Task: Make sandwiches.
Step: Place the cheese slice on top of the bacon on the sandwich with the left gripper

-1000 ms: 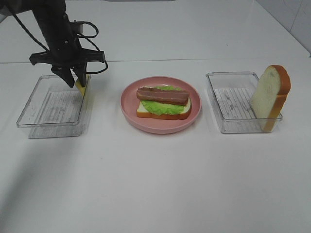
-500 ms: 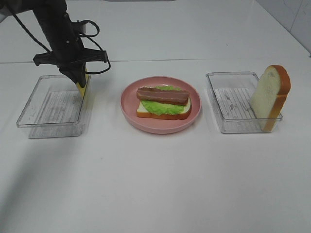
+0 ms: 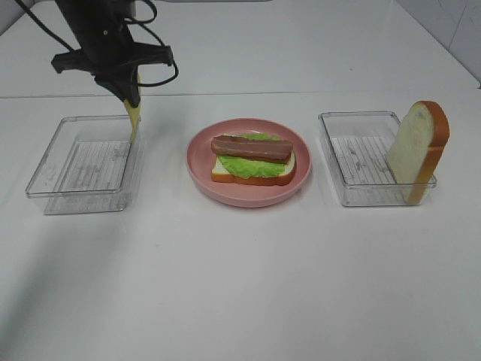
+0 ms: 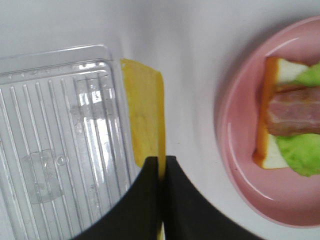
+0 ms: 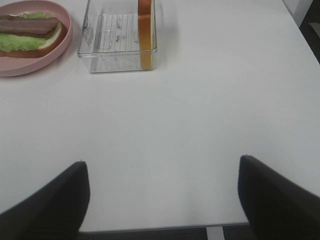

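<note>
Plainly, cheese slice hangs from left claw.

Yellow cheese, pink plate, green lettuce, brown bacon

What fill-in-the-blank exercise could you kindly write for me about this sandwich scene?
1. The left claw is shut on a ____ cheese slice.
2. The unfinished sandwich lies on a ____ plate.
3. The spare bread slice stands in the clear tray on the ____ side.
Missing words: yellow; pink; right.
</note>
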